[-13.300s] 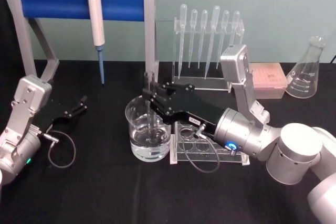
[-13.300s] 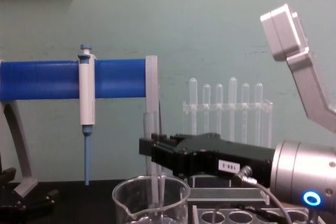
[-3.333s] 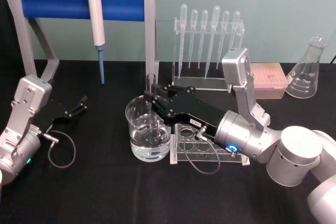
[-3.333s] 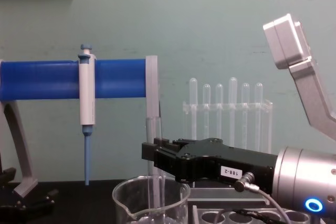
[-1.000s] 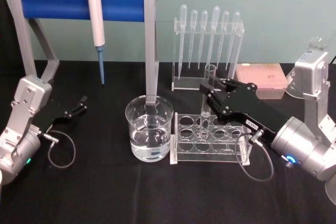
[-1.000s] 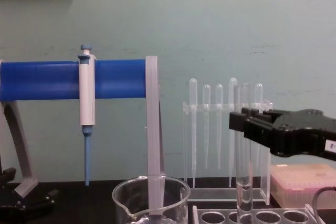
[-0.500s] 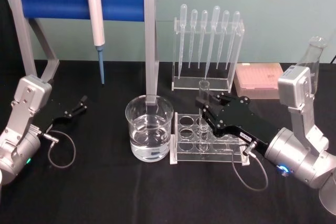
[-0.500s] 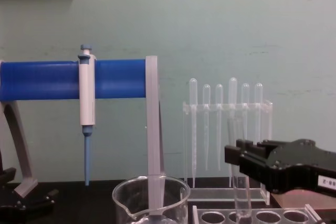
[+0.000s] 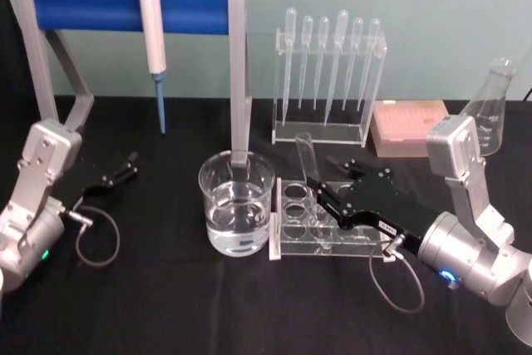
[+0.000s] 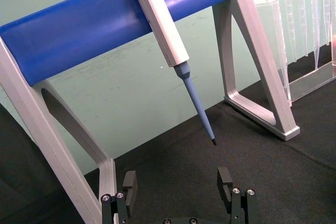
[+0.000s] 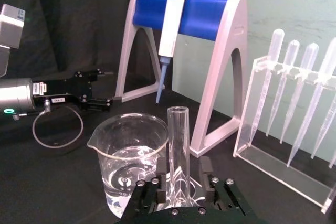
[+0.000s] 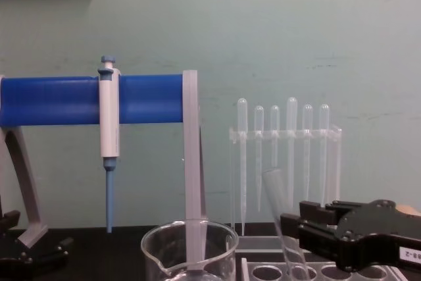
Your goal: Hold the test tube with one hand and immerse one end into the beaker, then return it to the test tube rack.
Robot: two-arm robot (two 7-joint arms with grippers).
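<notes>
Test tube (image 9: 307, 162) stands in a hole of the clear acrylic rack (image 9: 287, 243) near the middle of the desk, just to the right of the beaker (image 9: 236, 203), and it leans with its rim tipped toward the beaker. The lean makes sense: the rack hole is wider than the tube, so with nothing gripping it the glass rests against the hole's edge. In the right wrist view the tube (image 11: 177, 145) rises between the two black fingers with a gap on each side, so the right gripper (image 9: 336, 197) reads as released, jaws parted around the tube rather than clamped; whether one finger brushes the glass low down is hard to tell. The chest view shows the tilted tube (image 12: 284, 222) just in front of the gripper's tips.

The beaker holds clear water and sits apart from the tube, so the dip looks finished and the return to the rack looks made. A straight pull back, away from the tilted glass, would avoid knocking it.

The left gripper (image 9: 123, 166) lies parked near the desk's left edge, its fingers (image 10: 129, 184) spread and holding nothing, below the pipettor (image 9: 152, 35) hanging on the blue stand (image 9: 91, 2).
</notes>
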